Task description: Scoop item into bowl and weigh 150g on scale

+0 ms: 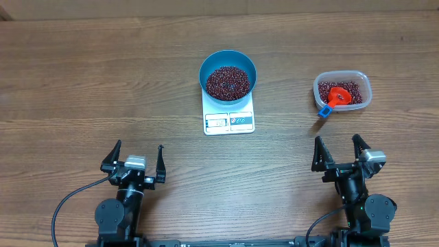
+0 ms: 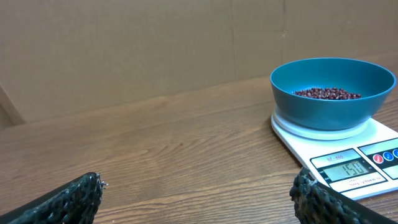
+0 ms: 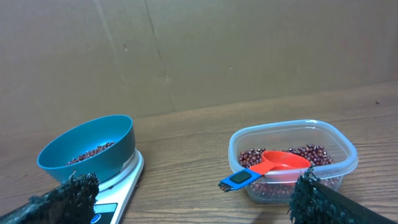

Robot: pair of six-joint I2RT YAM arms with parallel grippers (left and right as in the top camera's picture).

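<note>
Overhead view shows the blue bowl (image 1: 241, 59) sitting right on the white scale (image 1: 229, 122) in the middle of the counter (image 1: 103, 82), so the scale can weigh what is inside; the beans (image 1: 228, 81) lie in a dark red heap at the bottom of the bowl. More beans fill the clear tub (image 1: 368, 89) off to the right, well apart from the scale; the red scoop (image 1: 337, 95) rests on them, its blue handle poking over the rim toward the robot; nothing holds it. The left gripper (image 1: 139, 145) and the right gripper (image 1: 337, 138) both sit near the robot's edge of the counter, jaws wide apart, with nothing in them. In the left wrist view the little window (image 2: 347, 168) on the scale seems to show the number the task wants, so I think the job is done or nearly done; that may be why both arms are parked away from the bowl. Nothing stands between either gripper and the bowl or tub; a brown cardboard wall (image 2: 124, 50) is behind.
</note>
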